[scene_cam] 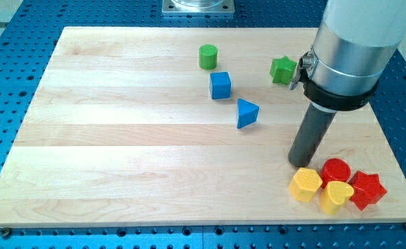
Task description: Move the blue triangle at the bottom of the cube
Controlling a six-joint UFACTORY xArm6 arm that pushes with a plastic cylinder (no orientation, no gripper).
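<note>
The blue triangle (246,113) lies on the wooden board (120,138), just below and to the right of the blue cube (220,85), a small gap between them. My tip (298,164) rests on the board to the lower right of the triangle, well apart from it. It stands just above the yellow hexagon block (305,184). The arm's silver and white body hides part of the board's upper right.
A green cylinder (207,57) sits above the cube. A green star (283,70) is at the upper right beside the arm. At the lower right cluster a red cylinder (336,170), a yellow heart (335,196) and a red star (366,190).
</note>
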